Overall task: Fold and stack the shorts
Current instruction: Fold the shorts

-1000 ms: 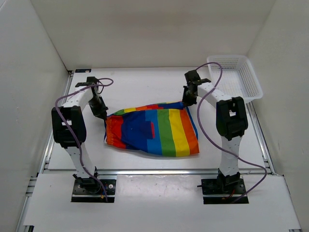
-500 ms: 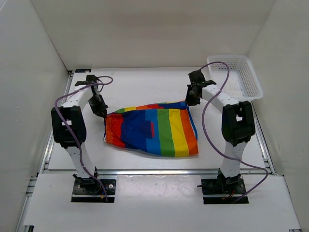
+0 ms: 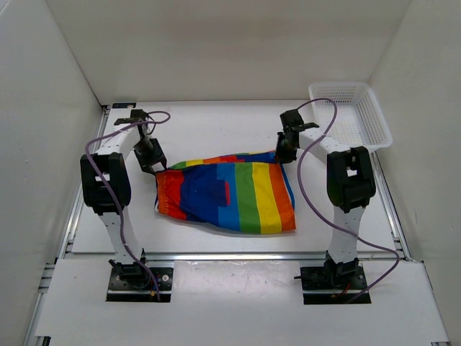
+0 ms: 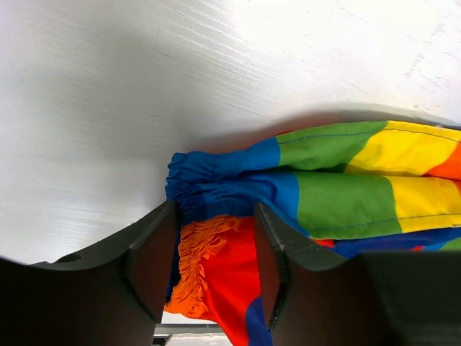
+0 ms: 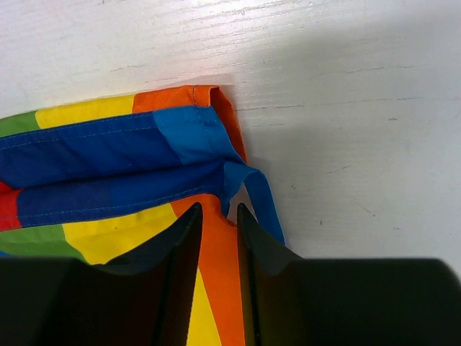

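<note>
1. Shorts point(image 3: 227, 194) lie flat mid-table, folded over. Gathered waistband is at the left and the leg hems at the right. Stripes run red at the left, then blue, green, yellow and orange at the right.
2. L wrist view: the waistband corner of the shorts point(image 4: 338, 194) is bunched, with blue over orange/red ruffles. R wrist view: the far-right hem corner of the shorts point(image 5: 108, 166) is layered, with orange and blue edges showing.
3. Left gripper point(image 3: 153, 164) is at the far-left waistband corner. Its fingers are wide apart and straddle the ruffled edge point(image 4: 214, 238), not pressing it.
4. Right gripper point(image 3: 282, 153) is at the far-right hem corner. Its fingers are nearly together, with a thin strip of orange cloth in the gap point(image 5: 218, 216); it is not pinched yet.
5. Room: bare table point(image 3: 216, 130) lies beyond the far edge of the shorts, and a narrower bare strip lies between the near edge and the front rail.
6. White mesh basket point(image 3: 356, 115) sits in the far-right corner by the wall, well apart from the shorts and just beyond the R arm.
</note>
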Robot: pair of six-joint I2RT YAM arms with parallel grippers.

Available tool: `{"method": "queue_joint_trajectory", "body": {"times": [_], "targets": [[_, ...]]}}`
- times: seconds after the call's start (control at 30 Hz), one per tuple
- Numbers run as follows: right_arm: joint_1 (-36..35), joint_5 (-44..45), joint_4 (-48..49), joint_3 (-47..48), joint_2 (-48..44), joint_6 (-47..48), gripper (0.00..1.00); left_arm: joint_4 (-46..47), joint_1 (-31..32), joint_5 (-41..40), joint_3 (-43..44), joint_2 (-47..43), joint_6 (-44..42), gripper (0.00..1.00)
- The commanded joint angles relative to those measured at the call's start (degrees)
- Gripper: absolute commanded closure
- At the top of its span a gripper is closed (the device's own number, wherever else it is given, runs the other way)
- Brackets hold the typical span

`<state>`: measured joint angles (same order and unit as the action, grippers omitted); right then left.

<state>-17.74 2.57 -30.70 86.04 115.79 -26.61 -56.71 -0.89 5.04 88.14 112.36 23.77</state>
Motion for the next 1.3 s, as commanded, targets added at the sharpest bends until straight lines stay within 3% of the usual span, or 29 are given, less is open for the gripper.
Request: {"method": "queue_joint_trajectory", "body": {"times": [0.0,0.07,0.13,0.17,0.2,0.23,0.27,0.63,1.27], "targets": [[0.2,-1.4,1.4,1.3,1.0,0.1,0.7,0.3,0.3,2.1,1.7,0.1,-0.7,0.44],[0.2,-1.9,1.4,1.8,1.6,0.1,0.72,0.3,0.3,2.7,1.7,0.6,-0.7,0.49],[0.2,-2.6,1.4,2.4,2.2,0.1,0.75,0.3,0.3,3.3,1.7,0.6,-1.2,0.7],[0.2,-2.6,1.4,2.4,2.2,0.1,0.82,0.3,0.3,3.3,1.7,0.6,-1.2,0.84],[0.2,-2.6,1.4,2.4,2.7,0.1,0.9,0.3,0.3,3.3,1.7,0.6,-1.2,0.9],[0.2,-2.6,1.4,2.4,2.7,-0.5,0.99,0.3,0.3,3.3,1.7,0.6,-1.2,0.9],[0.2,-2.6,1.4,1.9,2.0,-0.5,1.0,0.3,0.3,2.8,1.7,0.6,-1.2,0.9],[0.2,2.4,-1.3,2.0,-12.2,-0.5,1.0,-1.3,0.3,-2.1,3.4,-4.2,-0.7,0.9],[0.7,0.7,-10.4,16.9,-17.4,1.7,1.0,-1.3,-0.8,-3.2,4.4,-1.7,-2.2,0.9]]}}
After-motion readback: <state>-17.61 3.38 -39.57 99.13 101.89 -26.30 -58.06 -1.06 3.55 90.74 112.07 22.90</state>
